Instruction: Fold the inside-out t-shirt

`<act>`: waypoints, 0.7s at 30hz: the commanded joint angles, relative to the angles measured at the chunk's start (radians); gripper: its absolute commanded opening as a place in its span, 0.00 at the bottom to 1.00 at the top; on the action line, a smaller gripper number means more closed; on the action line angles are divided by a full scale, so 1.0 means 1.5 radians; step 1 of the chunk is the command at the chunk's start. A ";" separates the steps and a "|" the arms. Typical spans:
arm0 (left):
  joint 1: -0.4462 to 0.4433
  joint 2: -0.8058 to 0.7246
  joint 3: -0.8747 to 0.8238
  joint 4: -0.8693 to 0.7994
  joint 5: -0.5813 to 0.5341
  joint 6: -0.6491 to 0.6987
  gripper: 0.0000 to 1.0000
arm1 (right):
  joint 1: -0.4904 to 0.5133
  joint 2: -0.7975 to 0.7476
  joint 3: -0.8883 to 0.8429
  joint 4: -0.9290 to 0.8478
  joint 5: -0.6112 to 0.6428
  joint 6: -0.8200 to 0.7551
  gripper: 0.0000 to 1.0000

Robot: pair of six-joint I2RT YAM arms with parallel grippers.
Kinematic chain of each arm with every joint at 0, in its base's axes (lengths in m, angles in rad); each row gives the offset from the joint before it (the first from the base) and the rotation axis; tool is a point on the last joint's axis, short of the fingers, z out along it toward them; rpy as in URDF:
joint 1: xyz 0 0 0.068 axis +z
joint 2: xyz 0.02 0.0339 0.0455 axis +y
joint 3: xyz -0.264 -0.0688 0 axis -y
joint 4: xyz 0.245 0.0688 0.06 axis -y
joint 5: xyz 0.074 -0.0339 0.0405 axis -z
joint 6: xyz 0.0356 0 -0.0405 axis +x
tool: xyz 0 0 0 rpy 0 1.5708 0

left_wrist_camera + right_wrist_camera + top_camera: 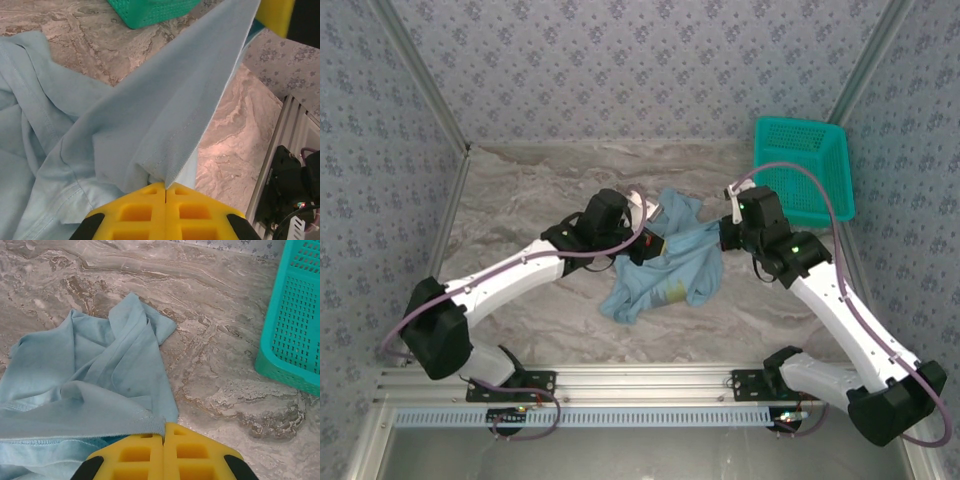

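The left gripper point(165, 189) and right gripper point(164, 432) each pinch the blue t-shirt point(670, 265) tight by its hem. It looks bunched, so next they should spread it flat.

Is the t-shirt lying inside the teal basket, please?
No, the t-shirt is on the table, well apart from the basket.

The t-shirt point(660, 265) is running off the left edge in both wrist views, and its bunched folds are hiding whatever is lying beneath. A pale print point(672, 292) by its near hem is showing too small to read. The teal basket point(292, 325) is being cut by the right wrist view's right edge and the left wrist view's top edge.
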 commanded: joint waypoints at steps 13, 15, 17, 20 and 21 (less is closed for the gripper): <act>0.027 -0.029 -0.037 -0.018 -0.016 0.042 0.00 | -0.016 0.142 0.000 0.062 -0.087 0.002 0.00; 0.022 0.002 -0.030 -0.010 0.011 0.042 0.00 | -0.022 0.165 -0.004 0.050 -0.069 0.002 0.00; 0.015 0.049 -0.012 -0.009 0.024 0.047 0.00 | -0.037 0.190 -0.005 0.038 -0.064 0.002 0.00; 0.011 0.127 0.034 -0.011 0.033 0.055 0.00 | -0.060 0.233 -0.004 0.029 -0.059 0.003 0.00; 0.010 0.149 0.052 -0.015 0.031 0.056 0.00 | -0.066 0.245 -0.002 0.029 -0.057 0.003 0.00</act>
